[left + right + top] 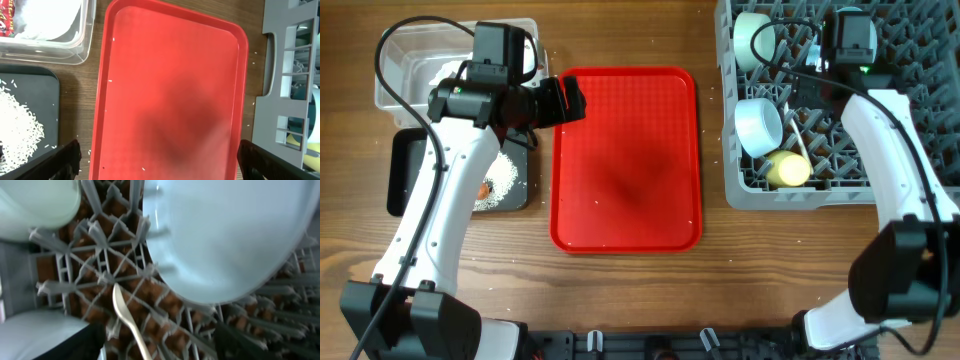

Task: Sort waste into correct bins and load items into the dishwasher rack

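Note:
My left gripper (565,100) is open and empty above the left edge of the red tray (625,160); its fingers frame the tray in the left wrist view (160,165). The clear tub (400,60) holds white-and-red wrapper paper (7,20). The black tray (400,170) holds white rice (505,180) and an orange carrot piece (483,188). My right gripper (807,80) is open and empty above the grey rack (750,190), just above the white spoon (125,312) and beside the pale blue plate (225,235). The rack also holds a mint-green bowl (753,38), a pale blue bowl (757,125) and a yellow cup (787,170).
The red tray (170,90) lies flat between the bins and the rack, with a few stray rice grains on it. Loose grains also lie on the wood beside the black tray (25,85). The rack's wall (290,75) stands just right of the tray.

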Available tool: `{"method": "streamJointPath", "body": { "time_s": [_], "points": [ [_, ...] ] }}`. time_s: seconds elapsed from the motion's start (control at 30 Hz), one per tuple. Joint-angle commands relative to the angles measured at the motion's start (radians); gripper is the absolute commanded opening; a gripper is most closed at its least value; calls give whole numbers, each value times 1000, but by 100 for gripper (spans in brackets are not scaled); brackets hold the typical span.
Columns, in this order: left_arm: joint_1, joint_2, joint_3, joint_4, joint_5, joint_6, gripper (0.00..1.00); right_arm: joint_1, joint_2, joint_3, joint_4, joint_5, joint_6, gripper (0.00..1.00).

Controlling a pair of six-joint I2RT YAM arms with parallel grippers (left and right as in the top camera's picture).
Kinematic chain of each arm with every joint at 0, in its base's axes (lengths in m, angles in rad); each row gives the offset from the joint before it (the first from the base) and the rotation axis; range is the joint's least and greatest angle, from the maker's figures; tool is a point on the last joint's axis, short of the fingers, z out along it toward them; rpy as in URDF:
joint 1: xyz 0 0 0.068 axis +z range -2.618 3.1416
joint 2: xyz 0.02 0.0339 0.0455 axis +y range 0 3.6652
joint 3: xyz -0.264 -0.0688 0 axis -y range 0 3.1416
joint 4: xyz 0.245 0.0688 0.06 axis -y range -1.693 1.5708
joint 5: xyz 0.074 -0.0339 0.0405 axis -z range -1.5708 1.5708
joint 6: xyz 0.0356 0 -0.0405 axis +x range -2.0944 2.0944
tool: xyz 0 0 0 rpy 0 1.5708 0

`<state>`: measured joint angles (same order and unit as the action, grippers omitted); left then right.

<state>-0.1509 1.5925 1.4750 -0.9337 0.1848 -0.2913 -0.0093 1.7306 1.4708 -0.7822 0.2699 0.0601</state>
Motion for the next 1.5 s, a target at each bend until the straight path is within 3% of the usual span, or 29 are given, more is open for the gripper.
{"method": "streamJointPath", "body": {
  "time_s": [0.0, 0.27, 0.67, 0.93, 1.1, 1.27, 1.47],
  "points": [
    [-4, 11, -2, 2, 9, -9, 100, 8, -199, 84, -25, 74, -44, 100],
    [-4, 11, -2, 2, 9, -9, 100, 8, -422, 85, -38, 90, -86, 100],
    [-4, 11, -2, 2, 9, -9, 100, 8, -404, 82, -39, 90, -86, 100],
    [-4, 11, -2, 2, 9, -9, 100, 10, -481, -16, -29, 82, -79, 100],
    [-4, 11, -2, 2, 9, -9, 100, 9, -673, -274, 196, -40, -79, 100],
    [-4, 11, -2, 2, 9, -9, 100, 2, -969, -706, 529, -212, -79, 100],
    [-4, 11, -2, 2, 9, -9, 100, 0, -1279, -1092, 669, -280, -79, 100]
  ]
}}
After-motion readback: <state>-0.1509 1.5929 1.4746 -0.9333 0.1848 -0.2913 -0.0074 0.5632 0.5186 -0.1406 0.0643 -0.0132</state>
